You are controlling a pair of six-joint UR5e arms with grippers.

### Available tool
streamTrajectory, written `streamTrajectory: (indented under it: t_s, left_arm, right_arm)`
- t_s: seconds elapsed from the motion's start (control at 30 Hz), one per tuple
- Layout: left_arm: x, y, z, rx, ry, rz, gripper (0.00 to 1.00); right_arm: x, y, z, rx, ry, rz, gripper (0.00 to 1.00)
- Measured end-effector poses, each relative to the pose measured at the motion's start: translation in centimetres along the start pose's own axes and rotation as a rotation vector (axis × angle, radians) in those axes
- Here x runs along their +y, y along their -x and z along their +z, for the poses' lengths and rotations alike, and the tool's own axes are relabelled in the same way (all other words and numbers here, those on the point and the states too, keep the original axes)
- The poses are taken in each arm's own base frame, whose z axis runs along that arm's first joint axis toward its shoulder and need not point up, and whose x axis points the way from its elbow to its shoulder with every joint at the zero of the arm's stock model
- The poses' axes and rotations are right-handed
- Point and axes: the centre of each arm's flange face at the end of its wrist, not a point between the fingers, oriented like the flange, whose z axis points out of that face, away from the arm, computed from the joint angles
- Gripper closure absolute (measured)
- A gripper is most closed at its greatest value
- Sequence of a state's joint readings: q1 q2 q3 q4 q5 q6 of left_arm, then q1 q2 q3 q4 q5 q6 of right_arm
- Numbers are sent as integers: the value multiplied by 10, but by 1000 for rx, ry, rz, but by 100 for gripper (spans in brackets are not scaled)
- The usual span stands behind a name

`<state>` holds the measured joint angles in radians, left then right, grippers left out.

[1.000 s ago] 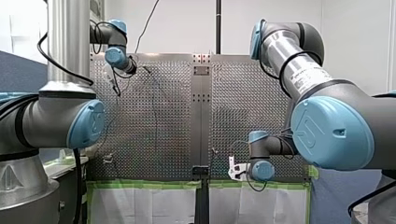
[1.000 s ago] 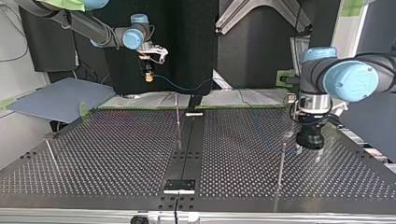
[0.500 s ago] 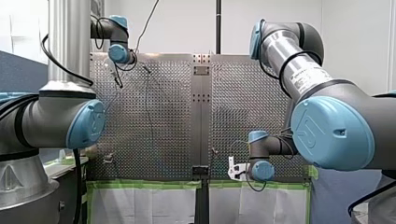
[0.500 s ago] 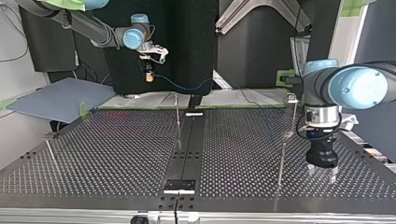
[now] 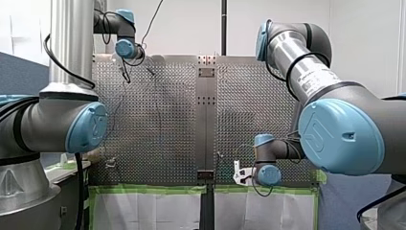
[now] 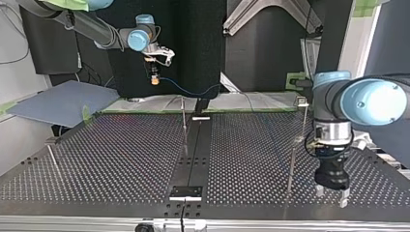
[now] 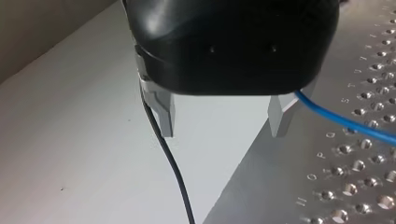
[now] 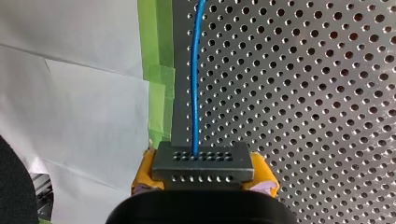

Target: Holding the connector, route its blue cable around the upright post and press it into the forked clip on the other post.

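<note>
My right gripper (image 6: 154, 76) hangs above the table's far edge in the top view, its yellow pads (image 8: 145, 171) shut on a dark grey connector (image 8: 203, 162). The blue cable (image 8: 194, 79) runs from the connector over the perforated plate; in the top view the blue cable (image 6: 188, 90) sags toward the middle. My left gripper (image 6: 330, 195), black with metal fingers (image 7: 164, 112), stands open and empty near the table's front edge, beside a thin upright post (image 6: 291, 166). Behind stands a taller post with a small clip head (image 6: 302, 101). A stretch of blue cable (image 7: 345, 123) passes beside one left finger.
A third thin post (image 6: 183, 118) rises at the table's middle strip, and a short one (image 6: 53, 158) near the top view's left edge. A black wire (image 7: 170, 163) hangs by my left gripper. Green tape (image 8: 159, 70) lines the table's edge by my right gripper.
My left arm has risen, with its fingers still open. My right arm and the connector have stayed put.
</note>
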<state>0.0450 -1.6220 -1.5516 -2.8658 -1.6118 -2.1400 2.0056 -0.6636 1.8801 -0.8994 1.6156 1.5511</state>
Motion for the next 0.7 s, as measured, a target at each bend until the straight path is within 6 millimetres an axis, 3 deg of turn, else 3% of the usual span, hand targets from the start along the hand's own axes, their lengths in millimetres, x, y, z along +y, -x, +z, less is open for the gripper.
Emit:
streamTrajectory:
  t_s: [0.33, 0.7]
  left_arm:
    - [10, -18, 8, 29, 21, 6, 0]
    - [17, -17, 12, 16, 31, 17, 0]
  right_arm:
    - [-1, 0, 0, 0, -3, -1, 100]
    - [-3, 0, 0, 2, -5, -2, 100]
